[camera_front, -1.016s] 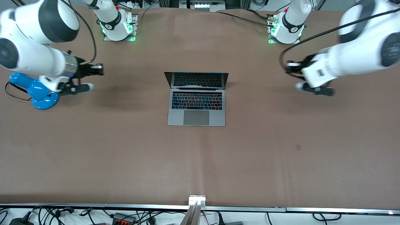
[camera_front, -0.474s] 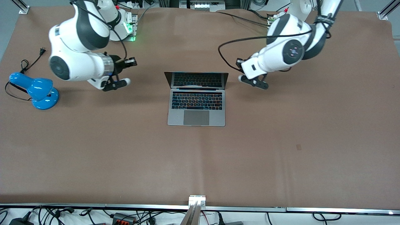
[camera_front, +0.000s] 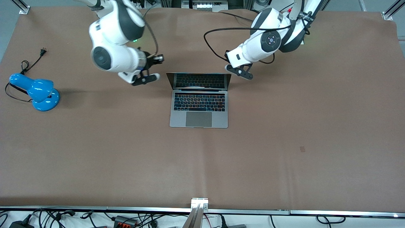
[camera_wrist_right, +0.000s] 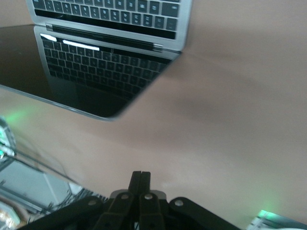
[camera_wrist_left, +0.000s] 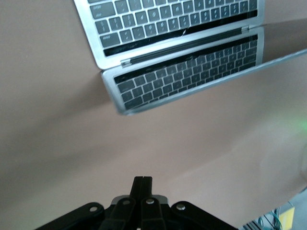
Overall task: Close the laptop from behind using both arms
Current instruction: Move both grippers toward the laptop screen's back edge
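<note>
Front view: laptop (camera_front: 199, 100) sits open mid-tabletop, a bit toward the edge where the arm bases stand, screen up, keyboard facing the front camera. Right pincer (camera_front: 148, 78) hangs well above the tabletop just beside the screen's corner at the right arm's end, not touching; arm bent over from its base, wrist pointing steeply down, pincer aimed at the lid. Left pincer (camera_front: 238, 71) sits just beside the screen's corner at the left arm's end, apparently apart from it by a clear gap; elbow high, forearm sloping down. Both pincers' fingers look pressed together, nothing held. Blue desk lamp (camera_front: 35, 91) stands near the tabletop edge at the right arm's end, well apart from the action.

Left wrist view: fingers (camera_wrist_left: 142, 188) together, empty; laptop (camera_wrist_left: 172, 52) ahead, dark screen mirroring the keys, bare tabletop (camera_wrist_left: 57, 158) between.

Right wrist view: same story, fingers (camera_wrist_right: 140, 184) shut flat, laptop (camera_wrist_right: 105, 52) screen corner ahead.

Step judged: approach phase, lid not yet touched or tilted. Next move likely needs both pincers tucked onto the lid's back face near the top edge, then an even push toward the keyboard; uneven pushing could skew or slide the laptop.
</note>
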Available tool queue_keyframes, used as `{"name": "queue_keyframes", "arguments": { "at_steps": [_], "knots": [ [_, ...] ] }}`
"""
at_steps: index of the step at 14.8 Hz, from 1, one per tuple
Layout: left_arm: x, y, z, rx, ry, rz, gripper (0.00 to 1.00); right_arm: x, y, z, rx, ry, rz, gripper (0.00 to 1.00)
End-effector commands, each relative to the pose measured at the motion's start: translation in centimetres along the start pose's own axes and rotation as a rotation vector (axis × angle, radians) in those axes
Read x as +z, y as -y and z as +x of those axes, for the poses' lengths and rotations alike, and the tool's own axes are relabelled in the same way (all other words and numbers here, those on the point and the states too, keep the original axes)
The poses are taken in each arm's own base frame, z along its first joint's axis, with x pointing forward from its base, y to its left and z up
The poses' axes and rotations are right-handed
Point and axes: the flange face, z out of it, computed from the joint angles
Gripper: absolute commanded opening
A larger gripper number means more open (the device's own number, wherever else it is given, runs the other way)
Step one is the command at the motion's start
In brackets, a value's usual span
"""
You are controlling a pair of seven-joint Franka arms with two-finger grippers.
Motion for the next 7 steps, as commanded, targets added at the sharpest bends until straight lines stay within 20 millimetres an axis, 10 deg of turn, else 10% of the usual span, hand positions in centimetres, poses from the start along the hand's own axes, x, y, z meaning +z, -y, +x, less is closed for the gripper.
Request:
{"name": "queue_keyframes", "arguments": {
  "at_steps": [1, 7],
  "knots": [
    [1.2, 0.3, 0.7, -0.025, -0.023, -0.035, 0.00, 1.6, 1.0, 0.9, 0.033, -0.035, 0.009, 0.00],
    [1.4, 1.3, 4.6, -0.070, -0.081, -0.111, 0.00, 1.8, 2.6, 4.1, 0.085, -0.103, 0.084, 0.00]
  ]
}}
